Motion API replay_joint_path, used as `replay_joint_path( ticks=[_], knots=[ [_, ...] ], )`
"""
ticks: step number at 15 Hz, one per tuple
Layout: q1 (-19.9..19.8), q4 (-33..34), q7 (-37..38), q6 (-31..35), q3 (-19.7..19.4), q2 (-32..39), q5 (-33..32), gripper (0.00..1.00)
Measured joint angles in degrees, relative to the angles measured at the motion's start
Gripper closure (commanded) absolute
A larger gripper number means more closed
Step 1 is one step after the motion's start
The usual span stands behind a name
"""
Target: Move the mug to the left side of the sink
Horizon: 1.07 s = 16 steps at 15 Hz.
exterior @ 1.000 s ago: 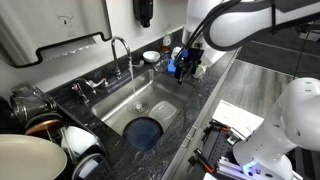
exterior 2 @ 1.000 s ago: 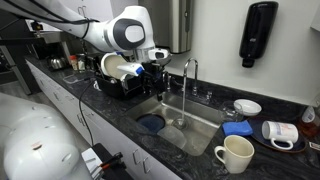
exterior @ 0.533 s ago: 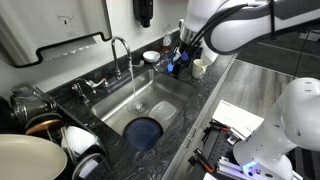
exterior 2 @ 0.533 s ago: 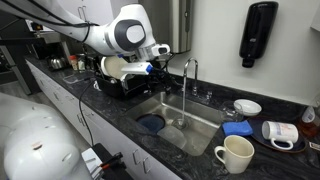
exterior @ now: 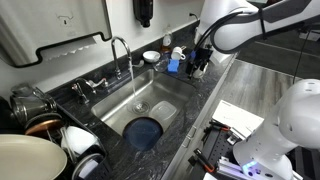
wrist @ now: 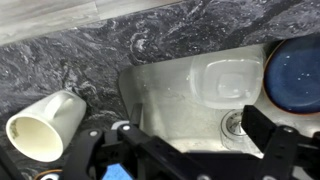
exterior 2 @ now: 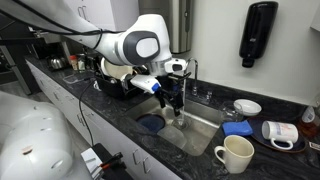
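The cream mug [exterior 2: 235, 153] stands on the dark stone counter at the end of the sink, away from the dish rack. In the wrist view the mug [wrist: 45, 125] is at the lower left, mouth towards the camera, beside the basin's rim. The steel sink [exterior 2: 205, 122] [exterior: 160, 95] [wrist: 175, 95] has a round drain [wrist: 235, 122]. My gripper [exterior 2: 176, 96] [exterior: 198, 62] [wrist: 180, 150] hangs over the sink near the faucet, open and empty, fingers pointing down into the basin. In the exterior view beside the dish stack my gripper hides the mug.
A chrome faucet [exterior 2: 187, 78] [exterior: 120, 48] stands behind the basin. A blue plate [exterior: 145, 131] [exterior 2: 150, 123] [wrist: 295, 72] and a clear container [wrist: 225, 78] lie in the sink. A dish rack [exterior 2: 118, 75], a tipped white mug [exterior 2: 280, 132], a blue sponge [exterior 2: 238, 127] and a white dish [exterior 2: 247, 107] sit on the counter.
My gripper has moved from the dish rack side along the sink towards the mug's end and has come down over the basin. The mug has not moved.
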Motion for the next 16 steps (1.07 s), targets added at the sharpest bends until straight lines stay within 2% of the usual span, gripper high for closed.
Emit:
replay_joint_path(
  ticks=[4,7,11,16],
  knots=[
    [-5.93,-0.52,6.95,0.03,-0.73,0.82,-1.91,0.00],
    [-8.80,-0.44,11.86,0.17,-0.82,2.82,-2.04,0.00],
    [-11.08,0.25,18.14,0.88,-1.09,6.70,-2.12,0.00],
    [-10.94,0.29,18.36,0.92,-1.18,6.75,-2.13,0.00]
  ],
)
